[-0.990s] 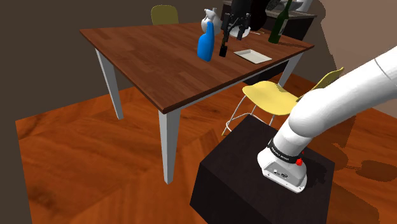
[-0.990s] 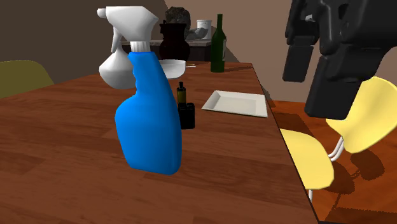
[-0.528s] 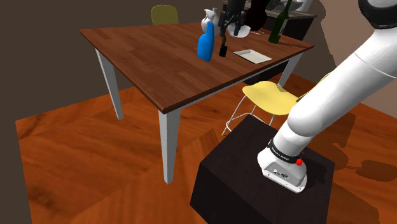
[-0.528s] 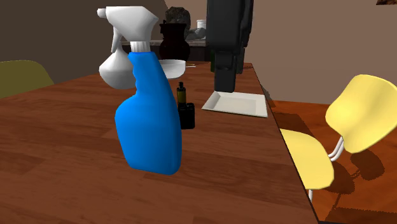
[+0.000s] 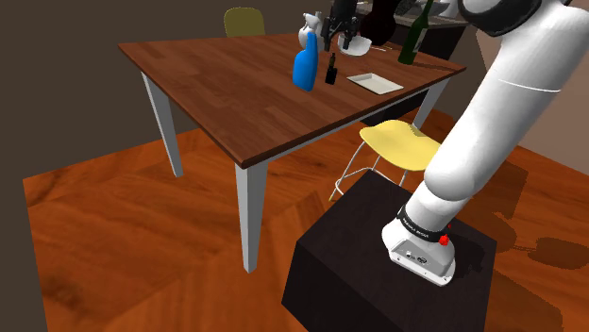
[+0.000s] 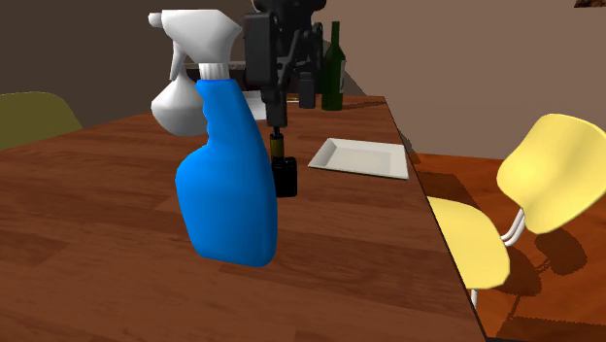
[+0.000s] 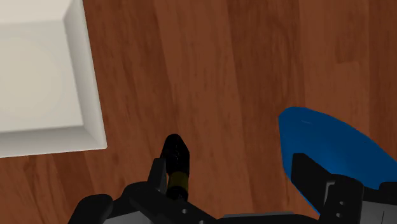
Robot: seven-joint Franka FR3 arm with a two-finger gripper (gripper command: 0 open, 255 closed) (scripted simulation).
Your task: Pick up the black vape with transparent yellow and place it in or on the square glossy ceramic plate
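The vape (image 6: 284, 167) stands upright on the wooden table (image 6: 97, 223), with a black base and a yellowish upper part, just behind the blue spray bottle (image 6: 228, 175). My gripper (image 6: 291, 107) hangs open directly above it. In the wrist view the vape (image 7: 175, 160) sits close inside one finger (image 7: 156, 173), untouched, while the other finger (image 7: 312, 175) stands by the spray bottle (image 7: 331, 149). The square white plate (image 6: 361, 157) lies flat on the table a short way past the vape, toward the table's edge; it also appears in the wrist view (image 7: 38, 83) and the shoulder view (image 5: 375, 83).
A dark green bottle (image 6: 334, 68) stands at the far end of the table. Yellow chairs (image 6: 544, 180) sit off the table's edge on the second exterior view's right. The spray bottle (image 5: 305, 64) stands tall right beside the vape (image 5: 331, 72).
The gripper has travelled across the table from the second exterior view's right and now hangs above the vape. It stayed open throughout. Nothing on the table moved.
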